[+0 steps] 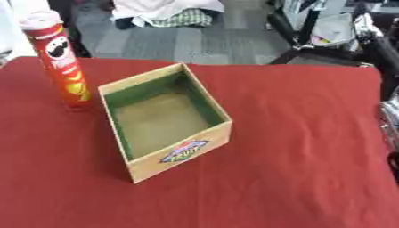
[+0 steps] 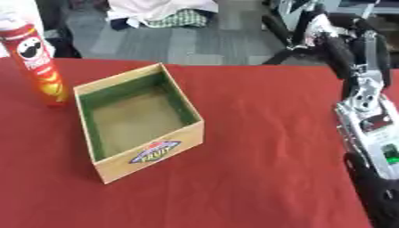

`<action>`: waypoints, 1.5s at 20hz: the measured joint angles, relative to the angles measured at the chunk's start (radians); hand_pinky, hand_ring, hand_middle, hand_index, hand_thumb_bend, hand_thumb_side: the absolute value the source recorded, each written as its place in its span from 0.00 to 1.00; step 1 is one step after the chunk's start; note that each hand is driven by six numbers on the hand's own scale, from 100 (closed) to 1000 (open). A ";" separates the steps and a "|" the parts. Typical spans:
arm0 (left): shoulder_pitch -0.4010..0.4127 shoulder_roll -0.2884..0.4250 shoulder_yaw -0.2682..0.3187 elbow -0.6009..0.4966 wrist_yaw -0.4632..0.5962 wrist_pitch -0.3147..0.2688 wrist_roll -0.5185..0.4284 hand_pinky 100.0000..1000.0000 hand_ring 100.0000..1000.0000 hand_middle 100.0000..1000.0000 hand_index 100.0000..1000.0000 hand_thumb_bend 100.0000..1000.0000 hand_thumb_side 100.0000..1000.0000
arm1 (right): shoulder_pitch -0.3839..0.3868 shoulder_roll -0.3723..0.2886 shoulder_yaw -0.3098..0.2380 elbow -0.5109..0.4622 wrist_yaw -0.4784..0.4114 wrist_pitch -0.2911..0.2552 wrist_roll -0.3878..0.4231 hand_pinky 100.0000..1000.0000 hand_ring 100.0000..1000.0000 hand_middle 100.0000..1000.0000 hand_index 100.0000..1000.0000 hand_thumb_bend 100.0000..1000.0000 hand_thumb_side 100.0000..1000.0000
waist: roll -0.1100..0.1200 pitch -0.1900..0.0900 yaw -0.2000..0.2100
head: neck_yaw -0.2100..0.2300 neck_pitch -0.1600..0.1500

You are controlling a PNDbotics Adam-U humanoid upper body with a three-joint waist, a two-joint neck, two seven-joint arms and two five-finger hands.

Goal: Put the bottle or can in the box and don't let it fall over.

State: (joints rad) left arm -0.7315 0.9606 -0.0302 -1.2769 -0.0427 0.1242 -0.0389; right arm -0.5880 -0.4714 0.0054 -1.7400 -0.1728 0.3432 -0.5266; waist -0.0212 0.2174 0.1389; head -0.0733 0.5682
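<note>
Standing can (image 1: 61,62) left of box (image 1: 165,118), right arm (image 2: 366,107) far.

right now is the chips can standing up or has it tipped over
Upright. The red chips can stands on its base on the red tablecloth, lid on top, just left of the empty wooden box and outside it.

My arm (image 2: 366,120) is silver metal; the can (image 1: 62,62) is glossy; the box (image 1: 179,153) looks like matt wood on matt cloth (image 1: 296,156).

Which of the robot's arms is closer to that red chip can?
Neither is close. Only the right arm shows, at the right edge, across the box from the can. The left arm isn't visible.
</note>
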 measured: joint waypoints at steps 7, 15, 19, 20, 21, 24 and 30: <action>-0.102 -0.039 -0.029 0.093 -0.057 -0.010 -0.058 0.87 0.79 0.81 0.77 1.00 0.31 | 0.000 0.000 0.003 0.003 -0.001 0.000 0.000 0.49 0.70 0.74 0.70 0.20 0.46 | 0.006 0.001 0.000 | 0.002 0.000; -0.190 -0.102 -0.042 0.191 -0.127 -0.026 -0.095 0.87 0.80 0.81 0.77 1.00 0.32 | -0.005 0.000 0.009 0.005 -0.005 0.002 0.002 0.49 0.70 0.74 0.70 0.20 0.46 | 0.013 0.016 -0.011 | 0.020 -0.008; -0.206 -0.119 -0.048 0.210 -0.154 -0.024 -0.114 0.87 0.80 0.81 0.77 1.00 0.32 | -0.008 -0.001 0.014 0.005 -0.006 0.004 0.004 0.49 0.70 0.74 0.70 0.20 0.46 | 0.013 0.019 -0.016 | 0.029 -0.012; -0.211 -0.123 -0.049 0.215 -0.159 -0.024 -0.119 0.87 0.80 0.81 0.77 1.00 0.32 | -0.009 -0.001 0.014 0.005 -0.007 0.004 0.004 0.49 0.70 0.74 0.70 0.20 0.46 | 0.014 0.021 -0.016 | 0.031 -0.014; -0.217 -0.128 -0.050 0.221 -0.163 -0.024 -0.123 0.87 0.80 0.81 0.77 1.00 0.32 | -0.009 -0.001 0.014 0.005 -0.007 0.004 0.004 0.49 0.70 0.74 0.70 0.20 0.46 | 0.014 0.022 -0.016 | 0.034 -0.018; -0.237 -0.142 -0.053 0.236 -0.175 -0.027 -0.136 0.87 0.80 0.81 0.77 1.00 0.33 | -0.010 -0.001 0.014 0.005 -0.007 0.004 0.005 0.49 0.70 0.74 0.70 0.20 0.46 | 0.017 0.024 -0.021 | 0.039 -0.024; -0.268 -0.169 -0.057 0.261 -0.196 -0.038 -0.157 0.87 0.80 0.82 0.77 1.00 0.33 | -0.019 -0.001 0.016 0.005 -0.007 0.004 0.009 0.49 0.70 0.75 0.70 0.20 0.46 | 0.020 0.031 -0.033 | 0.046 -0.035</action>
State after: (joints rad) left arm -0.9994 0.7915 -0.0868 -1.0157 -0.2386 0.0858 -0.1956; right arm -0.6066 -0.4727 0.0216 -1.7346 -0.1796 0.3469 -0.5178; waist -0.0010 0.2484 0.1057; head -0.0271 0.5329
